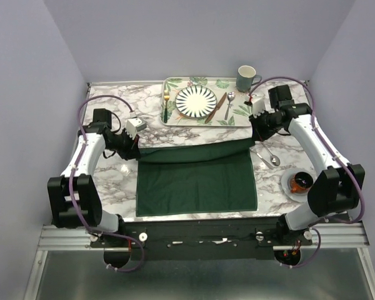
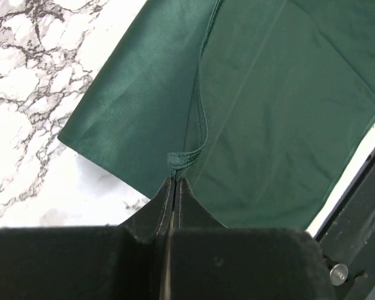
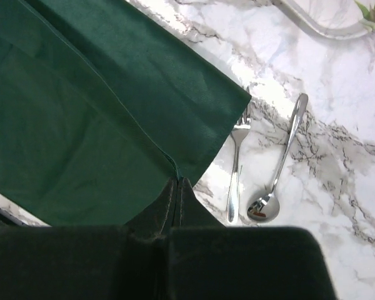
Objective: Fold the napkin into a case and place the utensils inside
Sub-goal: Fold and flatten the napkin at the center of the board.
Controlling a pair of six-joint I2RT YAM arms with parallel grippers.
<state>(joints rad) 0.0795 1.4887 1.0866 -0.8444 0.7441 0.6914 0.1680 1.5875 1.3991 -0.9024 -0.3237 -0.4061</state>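
Note:
The dark green napkin lies spread on the marble table, its far edge lifted and doubled over towards me. My left gripper is shut on the napkin's far left corner hem. My right gripper is shut on the far right corner. No case shows in any view. The utensils rest on the leaf-patterned tray around the striped plate: a gold fork to its left, a copper-brown knife and a silver spoon to its right.
A grey-green mug stands at the tray's far right corner. A second silver fork and spoon lie on the table just right of the napkin. A small saucer with a dark object sits near my right arm.

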